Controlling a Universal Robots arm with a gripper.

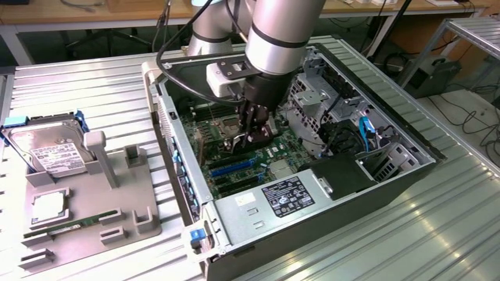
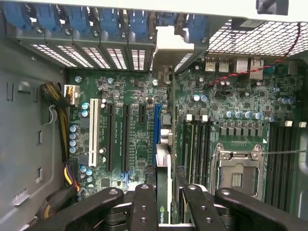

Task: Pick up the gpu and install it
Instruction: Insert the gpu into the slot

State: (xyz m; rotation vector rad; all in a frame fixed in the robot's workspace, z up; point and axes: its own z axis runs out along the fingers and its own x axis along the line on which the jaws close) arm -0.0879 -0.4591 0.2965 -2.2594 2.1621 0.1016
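Note:
The gpu (image 2: 164,159) is a thin black card seen edge-on, held between my gripper's (image 2: 164,195) black fingers (image 2: 144,204). It stands upright over the motherboard (image 2: 130,96), lined up along the blue slot (image 2: 156,125). Its silver bracket end reaches toward the rear slot openings (image 2: 166,53). Whether its edge sits in the slot I cannot tell. In the exterior view my gripper (image 1: 252,139) reaches down inside the open computer case (image 1: 406,170) over the green board, with the dark gpu (image 1: 260,140) between the fingers.
Black and white expansion slots (image 2: 109,137) lie beside the card, and RAM slots and the CPU socket (image 2: 238,171) on its other side. Yellow-black cables (image 2: 61,120) run along the case wall. Outside the case, a grey fixture (image 1: 93,216) carries a hard drive (image 1: 48,153) and a RAM stick (image 1: 67,228).

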